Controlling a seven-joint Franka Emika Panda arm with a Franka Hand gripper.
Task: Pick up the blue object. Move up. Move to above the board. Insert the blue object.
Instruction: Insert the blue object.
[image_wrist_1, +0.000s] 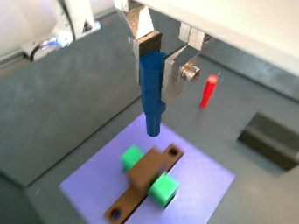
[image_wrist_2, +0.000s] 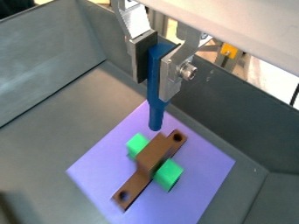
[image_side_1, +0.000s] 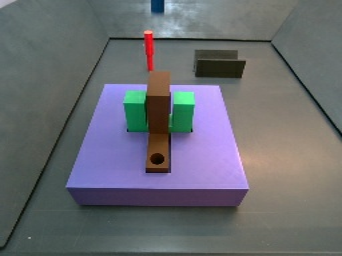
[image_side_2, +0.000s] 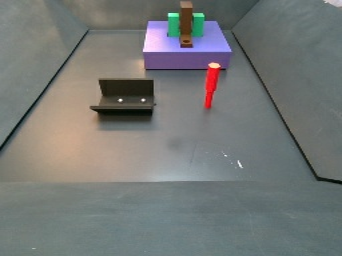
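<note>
The gripper (image_wrist_1: 163, 66) grips the blue peg (image_wrist_1: 152, 92) between its fingers, holding it upright high above the purple slab (image_wrist_2: 111, 166) and the board (image_wrist_2: 149, 164). In both wrist views the peg's lower end hangs by the board's far end, well clear of it. The board lies on the slab between two green blocks (image_side_1: 135, 110), its two holes empty. A red stick (image_side_2: 211, 85) stands on the floor, near the fixture (image_side_2: 123, 97).
</note>
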